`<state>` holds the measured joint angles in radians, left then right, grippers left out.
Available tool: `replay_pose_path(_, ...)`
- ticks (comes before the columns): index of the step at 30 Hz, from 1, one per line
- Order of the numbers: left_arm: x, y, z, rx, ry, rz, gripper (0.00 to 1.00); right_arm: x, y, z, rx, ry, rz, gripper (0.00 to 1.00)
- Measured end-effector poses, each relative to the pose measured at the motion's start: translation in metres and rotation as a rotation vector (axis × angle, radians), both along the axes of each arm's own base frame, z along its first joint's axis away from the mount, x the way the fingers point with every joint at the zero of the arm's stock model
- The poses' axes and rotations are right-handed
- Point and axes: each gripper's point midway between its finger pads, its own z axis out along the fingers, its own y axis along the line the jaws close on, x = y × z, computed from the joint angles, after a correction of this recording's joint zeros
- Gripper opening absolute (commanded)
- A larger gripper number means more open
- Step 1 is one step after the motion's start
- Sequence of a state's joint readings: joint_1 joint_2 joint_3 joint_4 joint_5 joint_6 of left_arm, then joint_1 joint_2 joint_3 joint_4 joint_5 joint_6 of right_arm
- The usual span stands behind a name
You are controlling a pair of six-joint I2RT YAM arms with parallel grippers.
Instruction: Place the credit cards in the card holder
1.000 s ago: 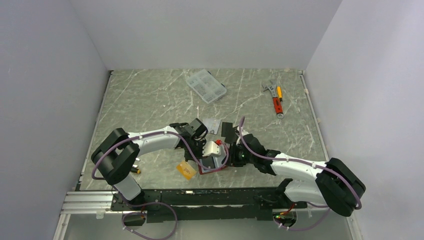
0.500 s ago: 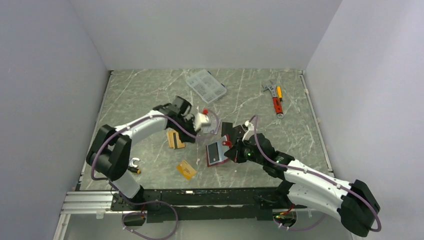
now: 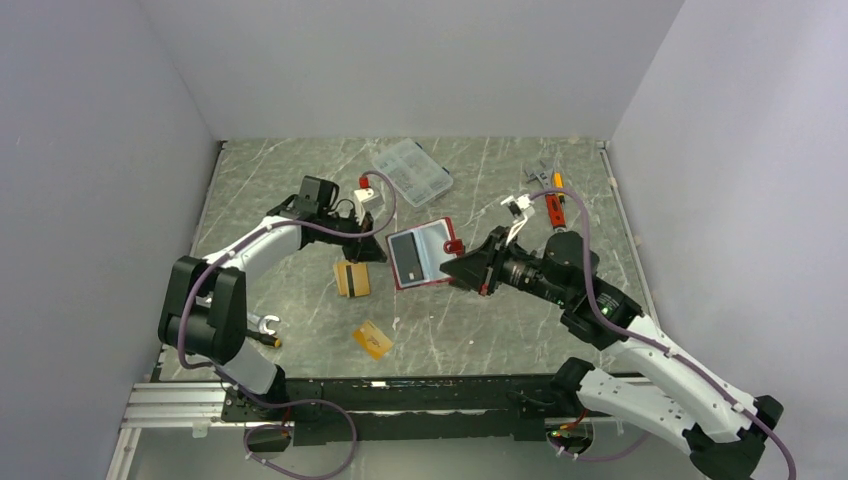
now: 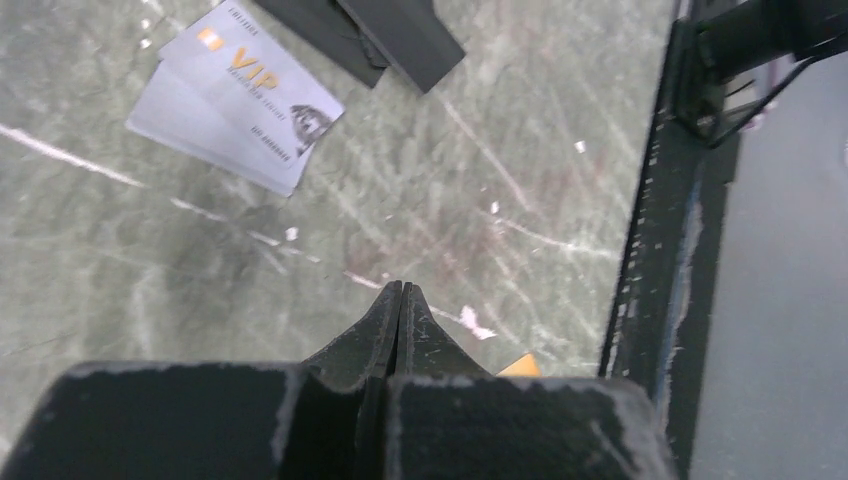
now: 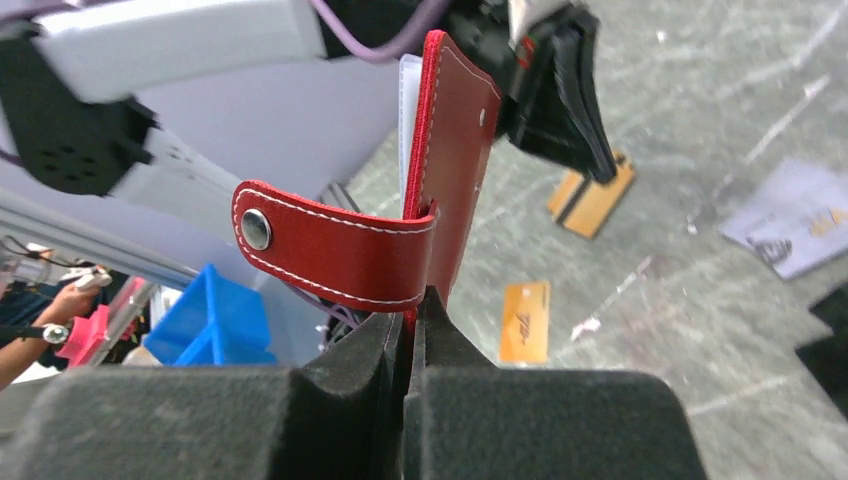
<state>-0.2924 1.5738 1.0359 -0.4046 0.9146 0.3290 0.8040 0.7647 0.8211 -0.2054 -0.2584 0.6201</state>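
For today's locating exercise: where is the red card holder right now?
Top view, mid-table: the card holder is pinched by the right gripper, just right of the left gripper.

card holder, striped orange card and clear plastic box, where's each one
card holder (image 3: 420, 256): top external view, middle of its upturned face
striped orange card (image 3: 351, 279): top external view, centre of the card
clear plastic box (image 3: 411, 171): top external view, middle of its lid

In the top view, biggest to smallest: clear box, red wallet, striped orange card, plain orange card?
1. clear box, red wallet: unsure, wallet's lifted nearer camera.
2. Then striped orange card, plain orange card: alike.
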Motion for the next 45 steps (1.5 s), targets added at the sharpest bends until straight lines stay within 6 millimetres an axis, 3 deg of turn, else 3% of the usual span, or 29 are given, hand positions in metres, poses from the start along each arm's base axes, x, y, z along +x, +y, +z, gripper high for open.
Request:
replay_pose_path(2,-0.006,-0.006,0.005,-0.051,0.037,-0.017,0.00,-0.002,0.001,0.021,0.047,-0.042,0.013,0.00)
replay_pose_path(6,-0.019,-0.019,0.023,-0.152,0.077,-0.067,0.00,0.000,0.003,0.023,0.072,-0.051,0.007,0.00)
replay_pose_path(9,-0.039,-0.029,0.044,-0.217,0.076,-0.131,0.00,0.007,0.009,0.002,0.066,-0.016,-0.005,0.00)
replay_pose_path(14,-0.081,-0.043,0.084,-0.284,0.002,-0.279,0.00,0.021,0.017,-0.048,0.022,0.079,-0.048,0.00)
replay_pose_path(17,-0.097,-0.047,0.089,-0.303,-0.001,-0.338,0.00,0.024,0.020,-0.060,0.018,0.113,-0.058,0.00)
replay_pose_path(23,-0.104,-0.044,0.083,-0.288,0.005,-0.359,0.00,0.025,0.021,-0.063,0.037,0.128,-0.062,0.00)
replay_pose_path(28,-0.113,-0.049,0.072,-0.237,-0.013,-0.386,0.00,0.025,0.030,-0.081,0.012,0.175,-0.034,0.00)
replay_pose_path(34,-0.115,-0.056,0.050,-0.127,-0.049,-0.391,0.00,0.023,0.033,-0.133,-0.083,0.305,0.001,0.00)
replay_pose_path(40,-0.107,-0.066,0.002,0.036,-0.015,-0.389,0.00,0.015,0.019,-0.186,-0.124,0.459,0.006,0.00)
replay_pose_path(45,-0.098,-0.076,-0.056,0.208,0.054,-0.418,0.00,0.004,0.008,-0.224,-0.142,0.561,0.004,0.00)
